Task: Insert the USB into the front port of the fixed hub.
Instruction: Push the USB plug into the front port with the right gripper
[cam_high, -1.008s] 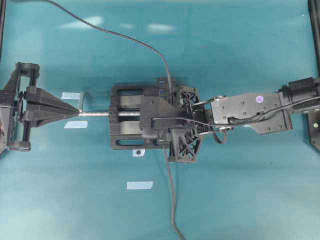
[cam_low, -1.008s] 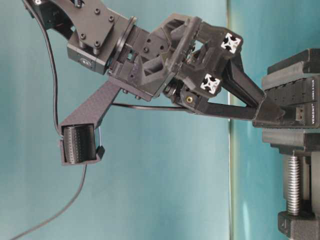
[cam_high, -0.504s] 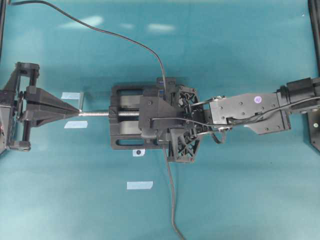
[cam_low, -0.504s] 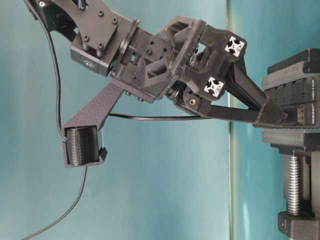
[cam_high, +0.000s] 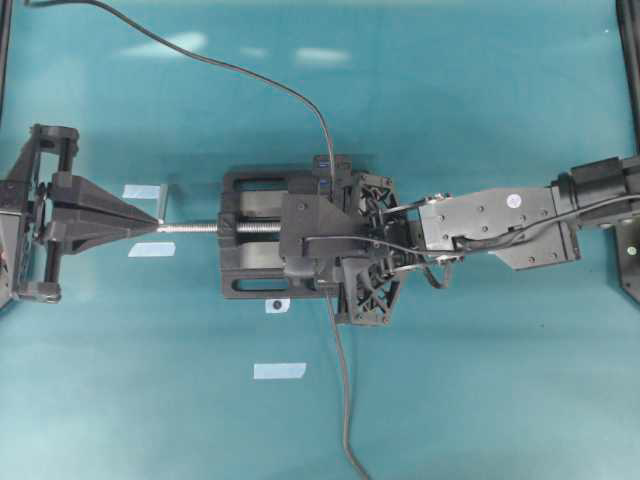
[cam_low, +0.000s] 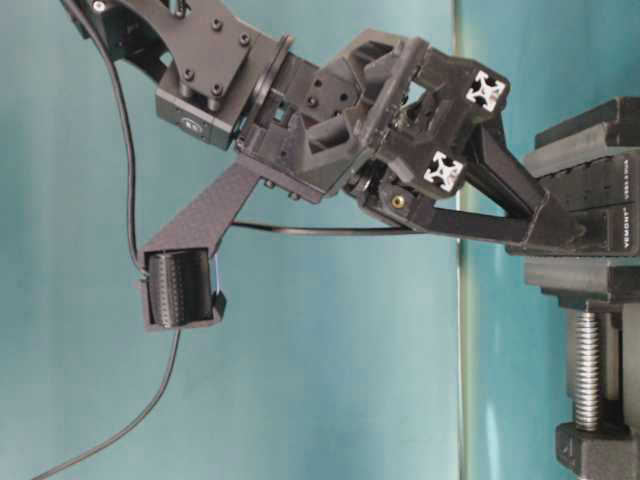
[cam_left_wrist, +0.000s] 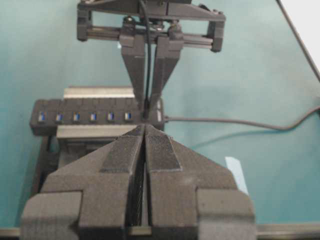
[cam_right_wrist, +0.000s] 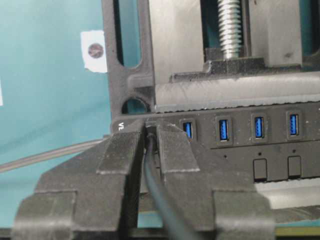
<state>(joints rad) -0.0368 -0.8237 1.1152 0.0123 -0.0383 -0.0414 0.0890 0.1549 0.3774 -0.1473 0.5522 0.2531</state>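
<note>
One right tool (cam_right_wrist: 150, 145) we find clamped narrowly on the black USB cable plug (cam_right_wrist: 151, 150), aligning it with the long black blue-ported hub's (cam_right_wrist: 260, 132) end port.

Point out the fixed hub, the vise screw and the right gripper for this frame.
fixed hub (cam_right_wrist: 260, 131): right wrist view, on its top face beside a blue port.
vise screw (cam_high: 195, 228): overhead view, on the bare silver thread.
right gripper (cam_right_wrist: 148, 131): right wrist view, between its fingertips at the hub's end.

The fixed hub (cam_right_wrist: 240, 137), a long black strip of blue ports, lies clamped horizontally; the USB (cam_right_wrist: 151, 142) meets its end port.
</note>
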